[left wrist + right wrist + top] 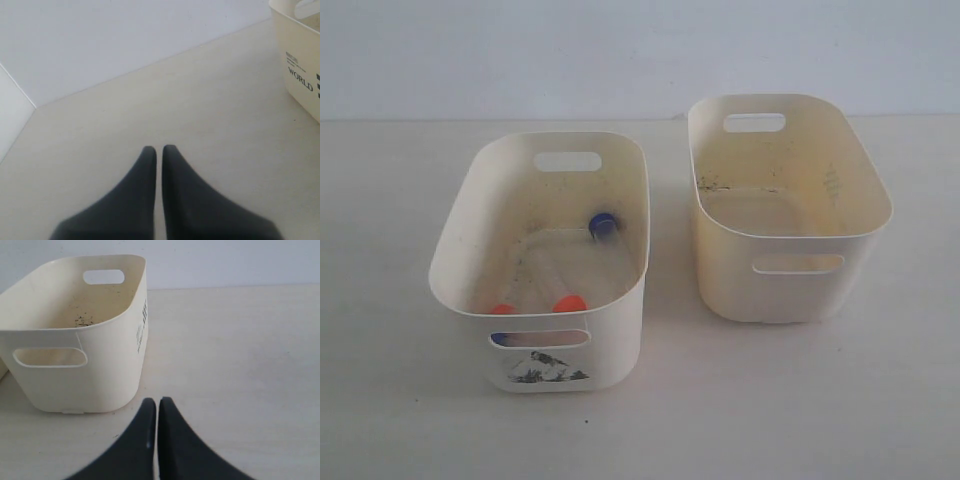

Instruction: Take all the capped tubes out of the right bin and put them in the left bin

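The left bin (470, 215), the one with the dark sticker (548, 368), holds the capped tubes. One blue cap (602, 224) lies toward its back. Two orange caps (569, 303) (502, 309) lie against its front wall. A blue patch (505, 339) shows through the front handle slot. The right bin (790, 270) (75, 385) shows only dark specks inside and no tube. My left gripper (159, 148) is shut and empty over bare table. Well out in front and to the right of the right bin, my right gripper (156, 400) is shut and empty. Neither gripper shows in the exterior view.
A cream bin wall (300, 65) with a printed label stands at the edge of the left wrist view; I cannot tell which bin it is. A pale wall (640, 50) runs behind the table (640, 430). The two bins stand a little apart.
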